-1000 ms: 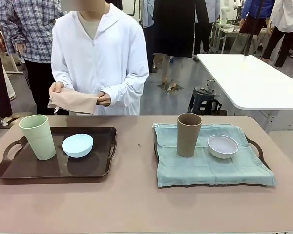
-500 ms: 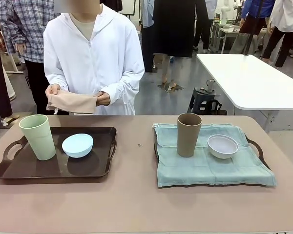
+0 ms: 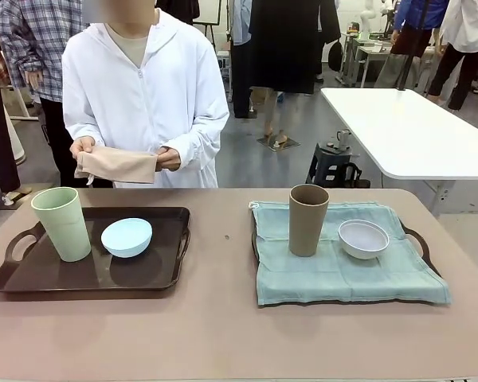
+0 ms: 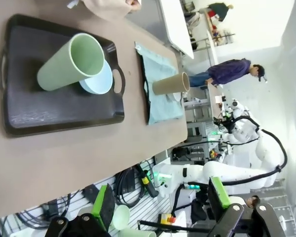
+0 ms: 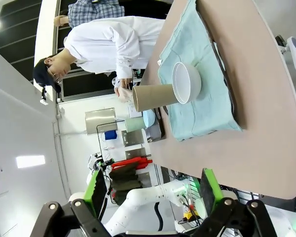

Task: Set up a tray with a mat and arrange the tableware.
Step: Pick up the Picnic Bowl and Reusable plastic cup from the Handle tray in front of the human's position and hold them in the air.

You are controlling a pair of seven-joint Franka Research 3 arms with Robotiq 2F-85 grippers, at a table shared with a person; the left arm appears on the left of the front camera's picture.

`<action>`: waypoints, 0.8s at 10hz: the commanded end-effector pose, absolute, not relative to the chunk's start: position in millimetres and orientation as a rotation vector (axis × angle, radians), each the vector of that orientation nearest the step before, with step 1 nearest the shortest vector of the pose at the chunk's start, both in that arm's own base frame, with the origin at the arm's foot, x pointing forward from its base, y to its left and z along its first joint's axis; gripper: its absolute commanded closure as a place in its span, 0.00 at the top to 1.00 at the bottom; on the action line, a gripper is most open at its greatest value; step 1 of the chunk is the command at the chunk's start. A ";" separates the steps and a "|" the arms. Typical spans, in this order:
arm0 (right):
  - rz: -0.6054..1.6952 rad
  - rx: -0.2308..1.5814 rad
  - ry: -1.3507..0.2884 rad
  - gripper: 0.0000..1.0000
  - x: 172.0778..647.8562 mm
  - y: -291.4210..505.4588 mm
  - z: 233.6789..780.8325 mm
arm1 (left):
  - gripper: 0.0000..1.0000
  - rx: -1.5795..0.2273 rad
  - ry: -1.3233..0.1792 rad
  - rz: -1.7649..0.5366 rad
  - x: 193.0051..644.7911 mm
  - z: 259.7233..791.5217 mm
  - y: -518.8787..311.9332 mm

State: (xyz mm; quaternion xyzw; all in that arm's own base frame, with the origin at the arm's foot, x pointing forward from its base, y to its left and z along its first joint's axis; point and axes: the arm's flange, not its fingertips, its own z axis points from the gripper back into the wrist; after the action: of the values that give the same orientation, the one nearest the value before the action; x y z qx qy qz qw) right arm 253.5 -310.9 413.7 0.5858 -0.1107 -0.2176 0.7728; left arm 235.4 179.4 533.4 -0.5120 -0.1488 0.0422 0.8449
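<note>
We call 1 tray done: the right tray [image 3: 418, 239] carries the teal mat [image 3: 334, 274], with the tan cup [image 3: 308, 220] and white bowl [image 3: 363, 239] on it. The left tray [image 3: 32, 274] has no mat yet, so the green cup [image 3: 61, 224] and blue bowl [image 3: 127, 237] sit on it bare. Both cups stand upright, mouths up. The person holds a beige cloth [image 3: 119, 165]. The left gripper [image 4: 162, 197] and right gripper [image 5: 153, 190] are spread and empty.

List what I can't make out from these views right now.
Front view: the teal mat covers the right tray; its floor is hidden.
Front view: inside the tan-brown cup, the bottom sits behind its own wall.
Left wrist view: the pale green cup hides part of the light blue bowl; the top edge cuts off the beige cloth.
</note>
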 end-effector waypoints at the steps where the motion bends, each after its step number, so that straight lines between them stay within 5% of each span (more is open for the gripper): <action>1: -0.474 1.270 -0.244 1.00 251.9 -312.1 413.9 | 1.00 -1.101 -0.348 0.083 235.5 531.8 186.8; 8: -0.474 1.270 -0.244 1.00 251.9 -312.1 413.9 | 1.00 -1.101 -0.348 0.083 235.5 531.8 186.8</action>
State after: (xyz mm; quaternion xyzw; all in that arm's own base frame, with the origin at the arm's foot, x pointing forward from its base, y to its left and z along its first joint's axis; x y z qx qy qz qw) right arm 253.4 -311.0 413.7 0.5857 -0.1108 -0.2177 0.7728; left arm 234.7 184.1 531.3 -0.5167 -0.1554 0.0431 0.8408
